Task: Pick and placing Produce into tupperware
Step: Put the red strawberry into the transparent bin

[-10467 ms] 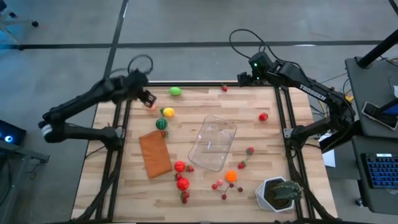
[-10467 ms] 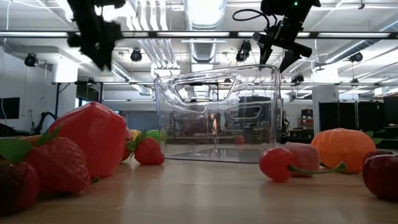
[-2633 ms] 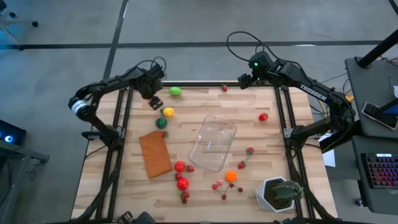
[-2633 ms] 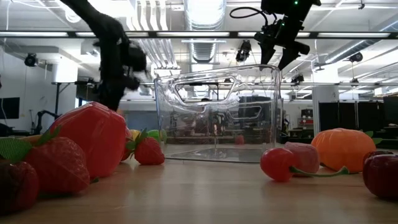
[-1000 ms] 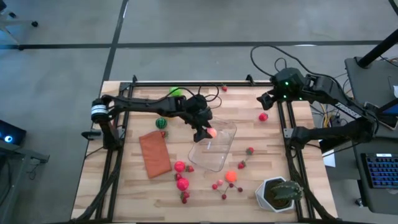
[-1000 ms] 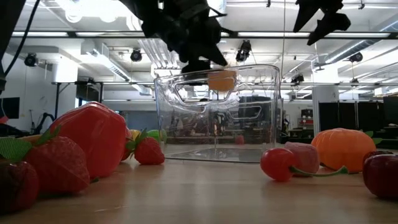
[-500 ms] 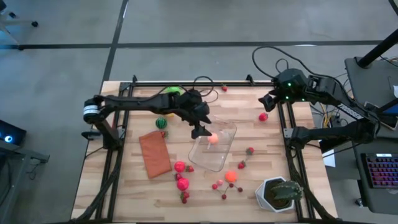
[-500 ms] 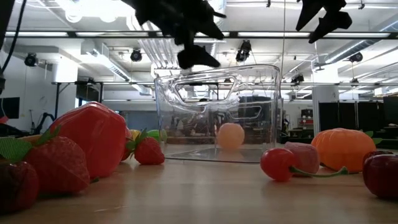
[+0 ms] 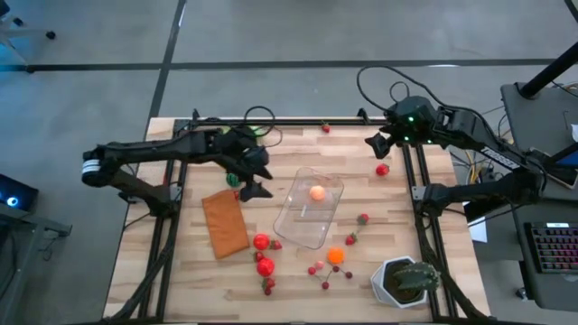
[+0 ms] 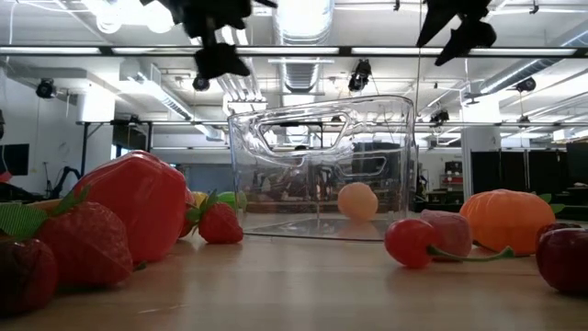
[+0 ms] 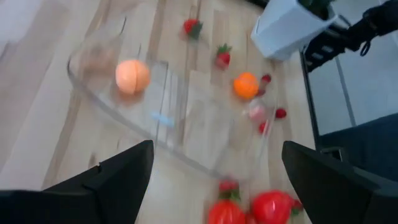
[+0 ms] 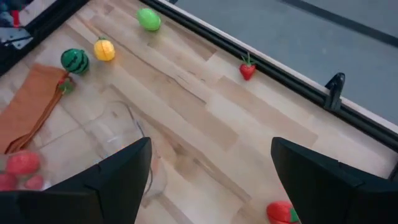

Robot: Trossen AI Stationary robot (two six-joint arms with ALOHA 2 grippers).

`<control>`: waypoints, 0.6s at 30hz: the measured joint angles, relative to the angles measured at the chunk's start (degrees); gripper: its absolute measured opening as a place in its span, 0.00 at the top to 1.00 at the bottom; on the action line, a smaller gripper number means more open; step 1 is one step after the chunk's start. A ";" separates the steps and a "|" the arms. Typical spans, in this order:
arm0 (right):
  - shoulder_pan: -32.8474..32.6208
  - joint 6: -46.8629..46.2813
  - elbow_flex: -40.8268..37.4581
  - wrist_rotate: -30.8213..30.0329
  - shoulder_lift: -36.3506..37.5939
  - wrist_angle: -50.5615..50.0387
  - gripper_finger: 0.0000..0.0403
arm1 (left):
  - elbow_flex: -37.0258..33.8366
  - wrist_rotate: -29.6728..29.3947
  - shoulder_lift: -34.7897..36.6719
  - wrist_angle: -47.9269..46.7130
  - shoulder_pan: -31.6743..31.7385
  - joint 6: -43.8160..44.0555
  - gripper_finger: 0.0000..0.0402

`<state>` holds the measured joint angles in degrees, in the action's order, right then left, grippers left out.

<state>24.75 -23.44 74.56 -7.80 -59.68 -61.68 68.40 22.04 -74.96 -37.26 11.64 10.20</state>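
The clear tupperware (image 9: 310,209) stands in the middle of the table. A peach-coloured fruit (image 9: 317,192) lies on its floor; it also shows in the low view (image 10: 357,200) and the left wrist view (image 11: 132,76). My left gripper (image 9: 256,189) is open and empty, in the air just left of the tupperware, above a small watermelon (image 9: 235,179). My right gripper (image 9: 373,143) is open and empty, in the air near the far right corner, close to a red fruit (image 9: 383,169). Other produce lies loose on the table.
A brown-orange cloth (image 9: 224,223) lies left of the tupperware. Red fruits (image 9: 263,254), an orange (image 9: 335,255) and cherries (image 9: 318,268) lie near the front edge. A potted plant (image 9: 406,282) stands at the front right. A green fruit (image 12: 148,18) and a strawberry (image 9: 326,127) lie by the far edge.
My left gripper held the peach-coloured fruit over the tupperware and has let it go. The fruit has dropped to the tupperware's floor and rolled a little. The gripper has then drawn back toward the table's left edge. My right gripper has shifted toward the front.
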 joint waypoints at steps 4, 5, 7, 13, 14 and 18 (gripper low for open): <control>0.00 -1.61 0.00 -5.35 -2.95 -2.69 0.20 | -4.03 -1.78 3.69 -5.20 -0.02 0.80 0.15; 0.02 -3.66 0.00 -5.92 -3.93 -4.63 0.20 | -5.04 -2.21 4.41 -6.32 -0.02 2.00 0.15; 0.12 -10.84 0.04 -6.20 -6.08 -9.09 0.20 | -7.38 -3.12 5.86 -9.72 -0.02 3.00 0.15; 0.55 -25.87 -1.57 -5.90 -13.88 -24.09 0.20 | -14.51 -8.93 8.11 -15.02 1.00 3.00 0.15; 0.56 -26.09 -2.40 -5.79 -14.67 -23.02 0.20 | -15.66 -9.08 8.36 -14.57 1.42 2.99 0.15; 1.91 -27.57 -6.02 -3.14 -16.46 -16.04 0.20 | -18.68 -9.09 8.58 -14.19 3.28 1.85 0.15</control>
<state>26.66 -51.01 68.54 -10.94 -76.14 -77.72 49.72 12.95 -66.38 -51.45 14.92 12.05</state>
